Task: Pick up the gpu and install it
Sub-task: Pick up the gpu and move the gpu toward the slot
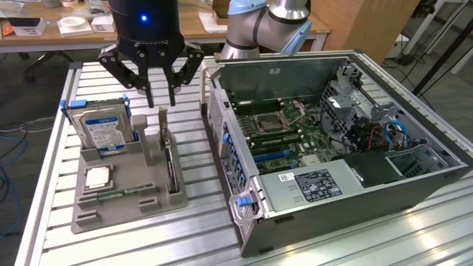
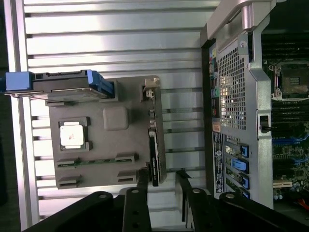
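step: pre-grasp, gpu (image 1: 171, 166) not picked yet | gripper (image 1: 162, 101): fingers (image 2: 141, 191) apart, empty, above the tray (image 1: 122, 215) | gpu: on edge in tray slot, case (image 1: 369, 205) side | next: imo needs jaws straddling that thin edge squarely

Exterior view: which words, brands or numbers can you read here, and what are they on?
Nothing reads clearly.
On the hard drive: blue-white label, print too small to read.
On the power supply: white sticker, print too small.
On the computer case inner wall: small white sticker, blurred.
On the gripper body: faint lettering, blurred.
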You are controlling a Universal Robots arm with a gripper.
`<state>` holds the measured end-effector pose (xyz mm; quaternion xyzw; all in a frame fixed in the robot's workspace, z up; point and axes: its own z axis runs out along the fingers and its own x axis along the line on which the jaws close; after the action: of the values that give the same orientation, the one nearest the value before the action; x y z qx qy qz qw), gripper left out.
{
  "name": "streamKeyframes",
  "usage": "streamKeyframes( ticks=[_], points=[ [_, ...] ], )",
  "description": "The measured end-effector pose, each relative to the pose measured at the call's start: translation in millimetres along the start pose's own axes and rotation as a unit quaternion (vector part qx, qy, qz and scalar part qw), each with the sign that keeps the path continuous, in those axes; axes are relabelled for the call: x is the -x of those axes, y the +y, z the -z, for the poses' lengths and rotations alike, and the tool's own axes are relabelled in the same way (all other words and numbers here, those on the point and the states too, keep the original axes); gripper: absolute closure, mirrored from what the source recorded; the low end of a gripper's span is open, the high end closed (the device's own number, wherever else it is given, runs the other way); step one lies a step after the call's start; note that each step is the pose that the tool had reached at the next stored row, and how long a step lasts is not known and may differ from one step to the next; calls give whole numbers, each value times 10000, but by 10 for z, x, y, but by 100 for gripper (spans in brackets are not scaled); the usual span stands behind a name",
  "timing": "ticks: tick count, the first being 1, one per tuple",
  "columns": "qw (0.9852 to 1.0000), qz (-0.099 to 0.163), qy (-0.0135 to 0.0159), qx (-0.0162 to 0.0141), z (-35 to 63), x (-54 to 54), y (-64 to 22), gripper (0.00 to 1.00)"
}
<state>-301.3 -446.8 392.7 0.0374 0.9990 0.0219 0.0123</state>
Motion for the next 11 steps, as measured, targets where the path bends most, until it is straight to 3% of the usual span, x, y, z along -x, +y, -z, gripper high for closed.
streamKeyframes(
  ticks=[2,4,5,11],
  points=[
    [10000,0,0,0,0,0,0,53],
    [10000,0,0,0,0,0,0,53],
    [10000,0,0,0,0,0,0,47],
    [10000,0,0,0,0,0,0,47]
  ],
)
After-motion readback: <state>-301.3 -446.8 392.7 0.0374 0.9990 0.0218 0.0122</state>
